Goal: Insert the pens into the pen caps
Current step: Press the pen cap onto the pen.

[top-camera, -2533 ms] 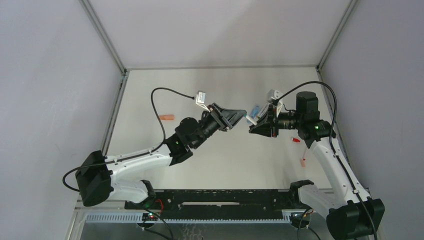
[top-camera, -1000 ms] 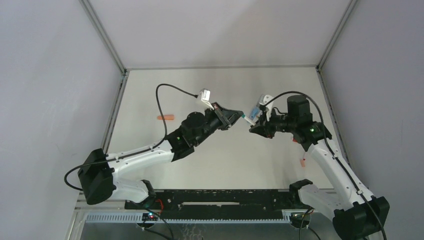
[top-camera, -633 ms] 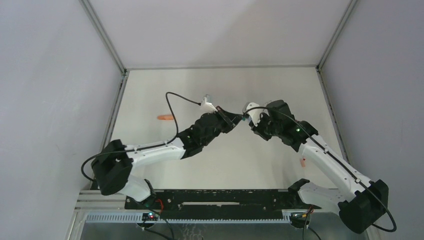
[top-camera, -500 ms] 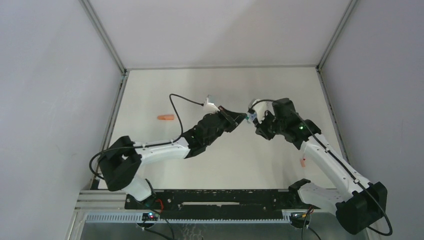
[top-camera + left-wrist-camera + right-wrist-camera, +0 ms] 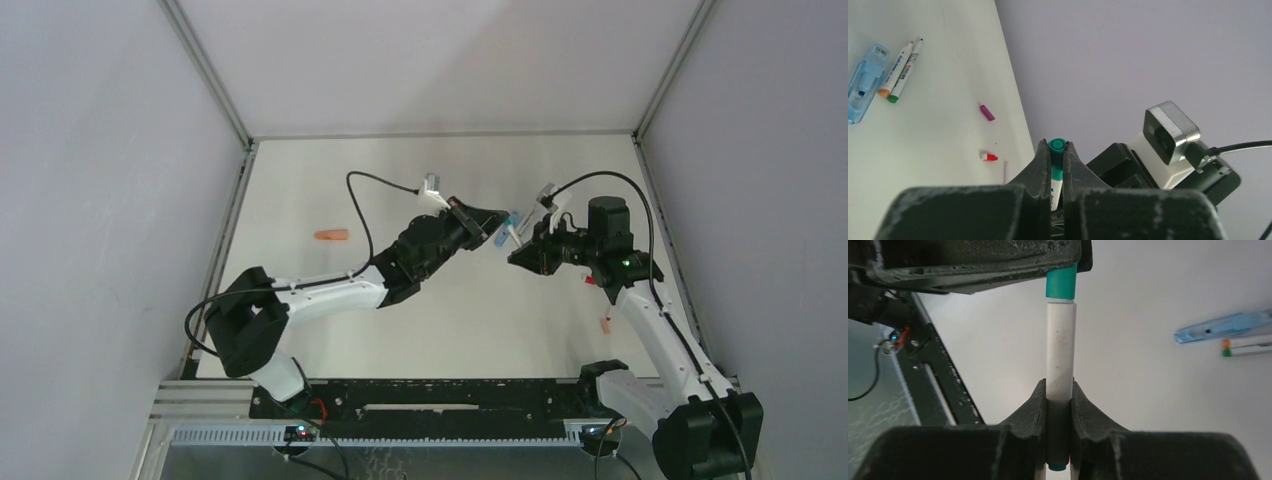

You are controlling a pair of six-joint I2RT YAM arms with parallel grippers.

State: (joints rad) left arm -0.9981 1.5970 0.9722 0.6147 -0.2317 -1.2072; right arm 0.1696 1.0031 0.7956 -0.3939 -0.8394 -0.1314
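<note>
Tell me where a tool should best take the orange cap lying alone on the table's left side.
Probably at its middle, from straight above, closing across the narrow width: the orange cap lies flat, lengthwise left to right in the top view, with nothing beside it.

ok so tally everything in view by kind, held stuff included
Pens: 3 (white pen in right gripper, orange-ended pen, green-ended pen)
Caps: 3 (teal cap in left gripper, magenta cap, orange cap)
Light blue case: 1
Small pieces, kind unclear: 2 (red-and-white piece, salmon piece)
Total: 9
</note>
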